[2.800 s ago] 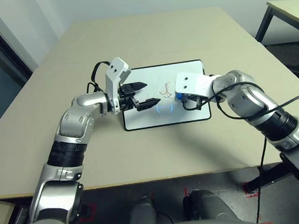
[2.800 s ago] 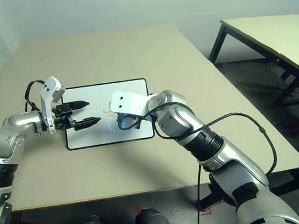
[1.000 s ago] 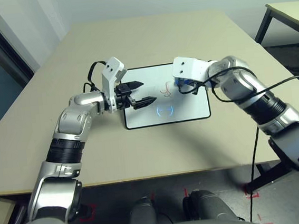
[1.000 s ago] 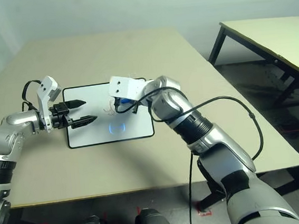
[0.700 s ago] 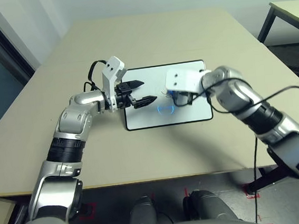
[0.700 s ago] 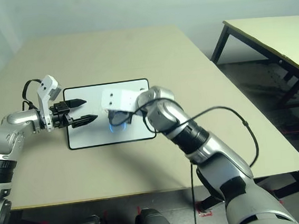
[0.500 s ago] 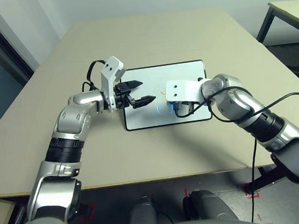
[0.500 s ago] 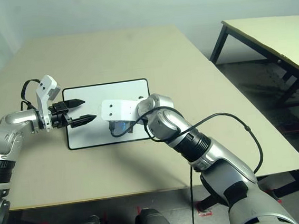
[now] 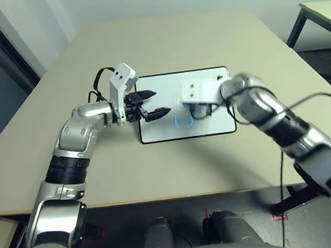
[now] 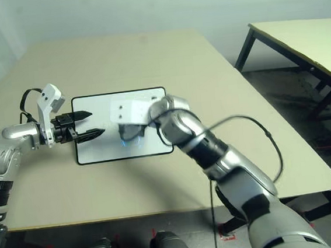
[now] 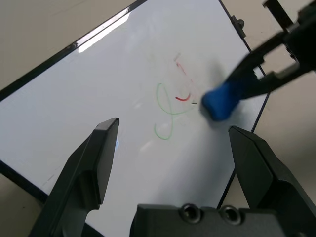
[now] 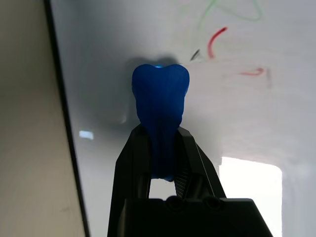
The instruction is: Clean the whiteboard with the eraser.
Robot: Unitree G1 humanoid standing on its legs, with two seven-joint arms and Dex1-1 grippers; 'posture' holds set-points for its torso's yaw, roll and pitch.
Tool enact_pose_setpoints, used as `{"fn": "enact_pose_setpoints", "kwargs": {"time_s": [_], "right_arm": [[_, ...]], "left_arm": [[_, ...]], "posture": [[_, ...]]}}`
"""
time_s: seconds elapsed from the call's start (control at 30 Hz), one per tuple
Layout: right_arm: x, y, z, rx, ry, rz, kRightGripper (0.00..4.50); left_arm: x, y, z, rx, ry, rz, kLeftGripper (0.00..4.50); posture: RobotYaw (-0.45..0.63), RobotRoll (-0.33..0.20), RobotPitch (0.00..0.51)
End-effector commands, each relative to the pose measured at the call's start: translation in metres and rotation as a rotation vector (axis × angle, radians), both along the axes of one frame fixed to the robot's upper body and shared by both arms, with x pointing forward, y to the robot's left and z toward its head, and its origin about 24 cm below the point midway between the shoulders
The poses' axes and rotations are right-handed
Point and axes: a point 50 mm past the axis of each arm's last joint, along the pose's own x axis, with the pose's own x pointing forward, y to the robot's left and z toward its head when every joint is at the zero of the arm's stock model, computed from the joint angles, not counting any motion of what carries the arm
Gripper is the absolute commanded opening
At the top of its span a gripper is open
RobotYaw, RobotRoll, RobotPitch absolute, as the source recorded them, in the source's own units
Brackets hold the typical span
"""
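Observation:
The whiteboard [image 9: 172, 132] lies flat in the middle of the beige table. Green loops [image 11: 168, 111] and short red strokes [image 11: 182, 96] mark its middle. My right gripper [image 12: 159, 143] is shut on the blue eraser [image 12: 160, 98], whose tip presses on the board just beside the marks. From the head the right gripper [image 9: 199, 108] sits over the board's middle, under its white wrist block. My left gripper [image 9: 156, 102] hovers open over the board's left part, its fingers pointing at the eraser [image 11: 219, 100], nothing between them.
The table [image 9: 158, 171] spreads wide on every side of the board. A second table [image 9: 322, 12] with dark legs stands at the far right. A black cable [image 9: 287, 165] hangs from my right arm past the table's front edge.
My right gripper has swept the eraser a short way over the board's middle, beside the marks. The left gripper has stayed open in place.

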Motion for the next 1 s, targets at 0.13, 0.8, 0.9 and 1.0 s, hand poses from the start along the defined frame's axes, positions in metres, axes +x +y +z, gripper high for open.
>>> {"fn": "enact_pose_setpoints", "kwargs": {"time_s": [0.13, 0.8, 0.9, 1.0], "right_arm": [[0.024, 0.001, 0.009, 0.013, -0.055, -0.08, 0.6], [0.01, -0.008, 0.003, -0.021, -0.029, -0.065, 0.6], [0.019, -0.007, 0.009, -0.003, -0.053, -0.094, 0.6], [0.035, -0.004, 0.021, 0.034, -0.104, -0.136, 0.6]], "left_arm": [[-0.002, 0.002, 0.001, 0.008, 0.005, -0.001, 4.5], [-0.002, 0.0, -0.001, 0.004, 0.01, 0.0, 4.5], [-0.002, -0.001, -0.001, 0.002, 0.01, -0.003, 4.5], [-0.002, -0.001, -0.001, 0.002, 0.011, -0.004, 4.5]], "posture": [[-0.07, 0.0, 0.042], [-0.08, 0.0, 0.04], [-0.08, 0.0, 0.041], [-0.08, 0.0, 0.042]]}}
